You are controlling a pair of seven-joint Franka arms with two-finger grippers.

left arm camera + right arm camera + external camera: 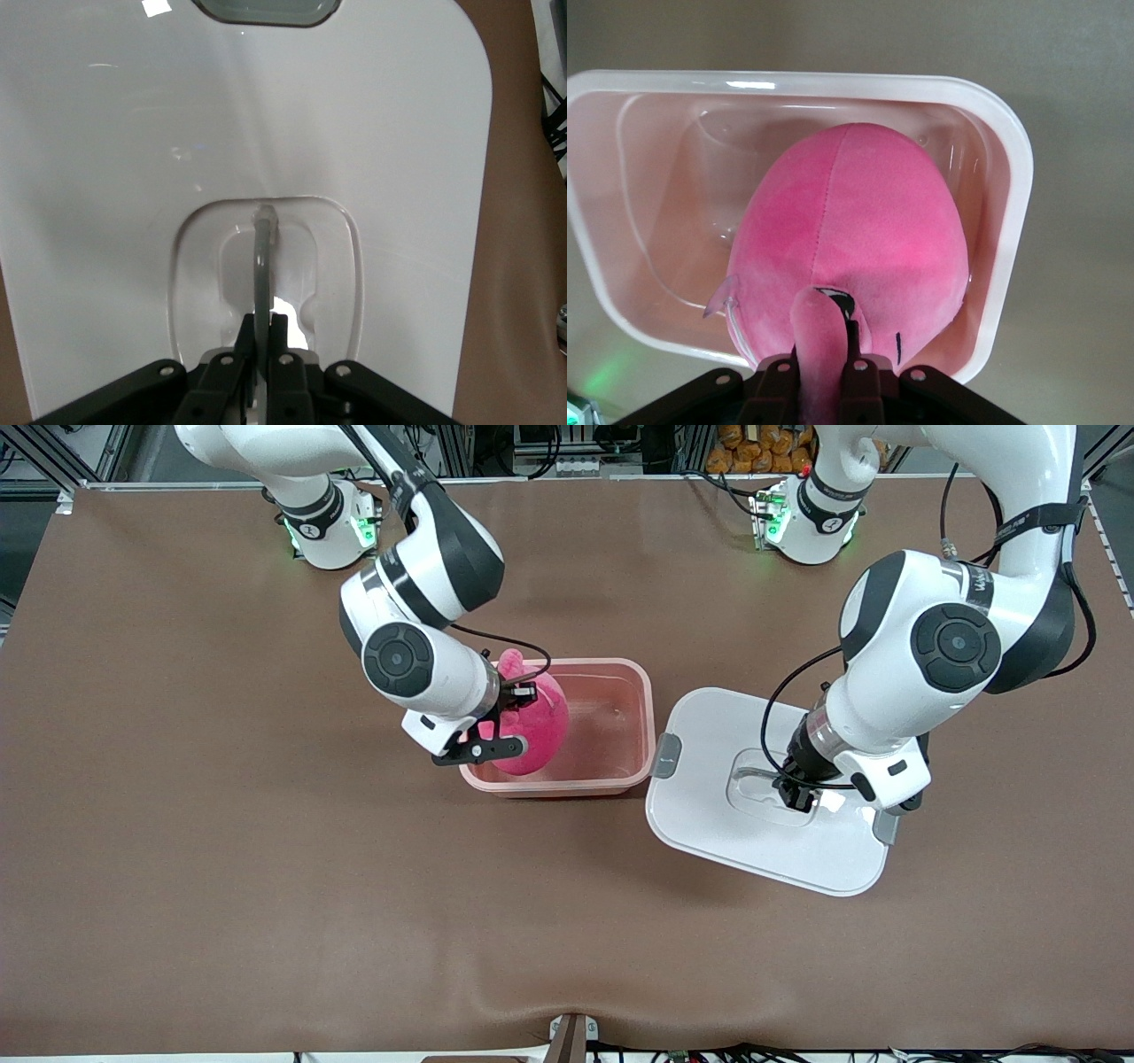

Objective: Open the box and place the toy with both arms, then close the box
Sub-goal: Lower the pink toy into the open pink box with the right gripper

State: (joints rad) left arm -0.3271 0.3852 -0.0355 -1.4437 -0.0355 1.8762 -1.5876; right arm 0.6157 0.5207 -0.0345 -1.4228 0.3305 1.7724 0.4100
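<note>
A: Entry. The right tool (pixel 507 707), at centre of the front frame, was clenched on a soft flap of the rounded bright pink plush toy (pixel 534 726). The toy hung partly inside the open pale pink plastic tub (pixel 620 779), at the end under the right arm, close to the rim.

B: And the lid?

A: The white lid with the clear recessed handle (pixel 709 815) was held up above the brown worktop (pixel 266 912), just beside the tub at right of centre. The left tool (pixel 795 790) was clamped on the thin grey handle bar (pixel 261 266) in the recess.

B: Risks noted?

A: Judged three. The toy hung close to the tub's end; released there, it could catch on the rim and tip out. The plush flap is a weak hold and could slip early. The narrow handle grip could let the lid swing when lowered, so it lands skewed and the grey side clips (pixel 666 755) miss.
</note>
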